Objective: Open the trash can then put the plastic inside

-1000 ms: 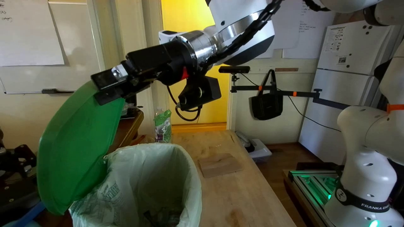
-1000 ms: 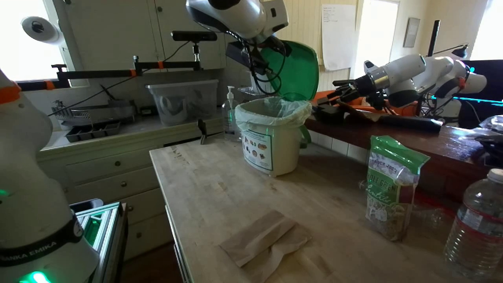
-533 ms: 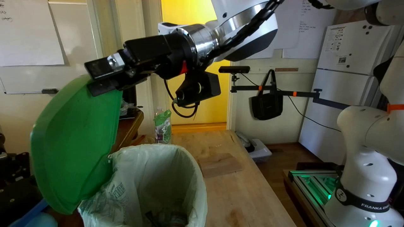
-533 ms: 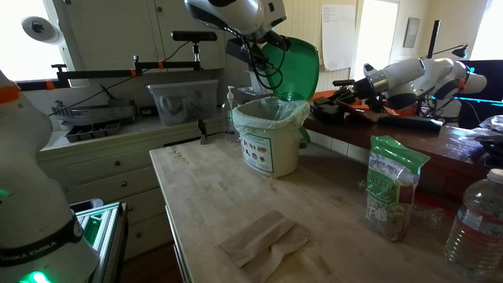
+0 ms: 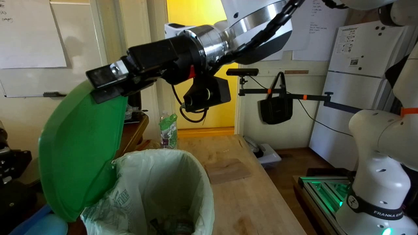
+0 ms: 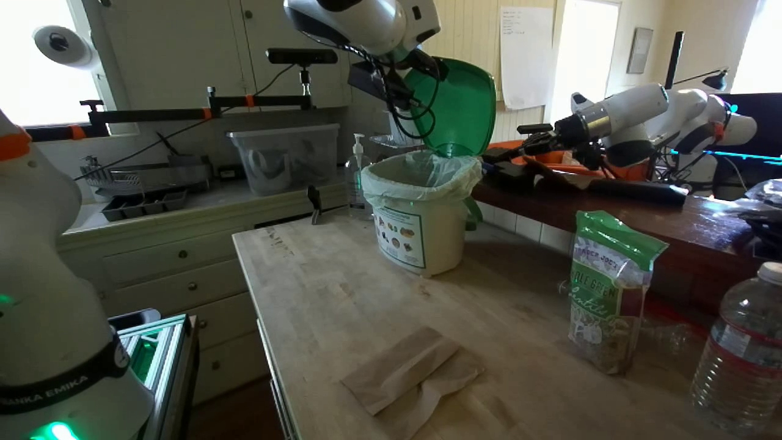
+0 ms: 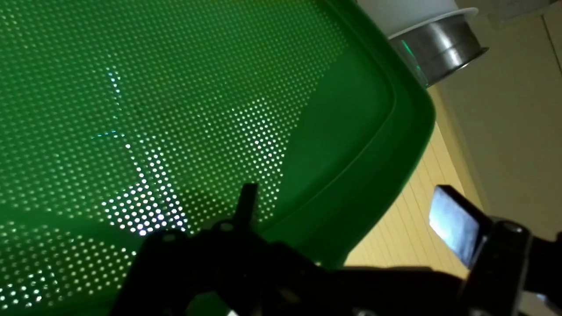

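Pale wooden table (image 6: 317, 305): carries our white rounded trash can (image 6: 431, 223), shifted slightly within the last second.
Black metal claw (image 7: 351, 213): spread wide.
Glossy green rounded lid (image 6: 464, 107): leans farther back; claw finger against its top edge; we judge opening nearly done.

Black band (image 5: 367, 209) on the robot base (image 5: 382, 186): FRANKA EMIKA (pieced together from both exterior views, each hiding an end). Green bag (image 6: 611, 293) on the desk (image 6: 317, 318): OLE GREEN legible, JOE'S above it fainter, script below too blurred. Label (image 6: 400, 237) on the trash can (image 6: 449, 244): small pictures, print too small. Liner (image 5: 163, 182): lettering, blurred. Sheet (image 5: 347, 40) on the fridge (image 5: 346, 94), written-on paper (image 6: 526, 58) on the wall (image 6: 467, 30): too small to read.
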Controlling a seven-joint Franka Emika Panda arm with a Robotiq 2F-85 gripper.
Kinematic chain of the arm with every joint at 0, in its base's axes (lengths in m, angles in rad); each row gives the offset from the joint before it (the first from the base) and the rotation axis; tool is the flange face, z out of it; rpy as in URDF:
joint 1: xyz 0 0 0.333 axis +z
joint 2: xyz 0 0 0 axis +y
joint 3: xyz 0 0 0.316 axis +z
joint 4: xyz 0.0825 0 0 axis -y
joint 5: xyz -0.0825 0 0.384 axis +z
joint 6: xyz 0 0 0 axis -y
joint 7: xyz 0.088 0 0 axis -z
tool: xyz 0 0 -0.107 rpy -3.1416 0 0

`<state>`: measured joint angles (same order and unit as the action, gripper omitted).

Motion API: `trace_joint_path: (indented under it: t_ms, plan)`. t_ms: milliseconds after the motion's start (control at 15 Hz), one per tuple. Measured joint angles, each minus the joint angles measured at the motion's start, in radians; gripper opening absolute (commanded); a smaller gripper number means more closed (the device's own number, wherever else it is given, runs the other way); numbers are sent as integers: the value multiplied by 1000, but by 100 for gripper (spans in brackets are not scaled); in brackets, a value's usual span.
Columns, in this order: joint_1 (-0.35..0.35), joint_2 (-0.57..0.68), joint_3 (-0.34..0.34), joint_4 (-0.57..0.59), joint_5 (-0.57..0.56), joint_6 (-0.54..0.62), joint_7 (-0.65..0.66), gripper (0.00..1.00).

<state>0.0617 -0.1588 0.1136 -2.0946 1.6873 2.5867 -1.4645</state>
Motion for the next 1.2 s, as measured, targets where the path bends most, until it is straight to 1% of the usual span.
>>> trace_joint_path:
  t_ms: [267,400,867,1200]
  plan:
    - [7,-31,31,-39,0,107,19,100]
    - [9,-53,44,-62,0,141,26,100]
    - [10,-140,56,-130,0,148,27,100]
    - [10,-221,59,-209,-6,159,49,100]
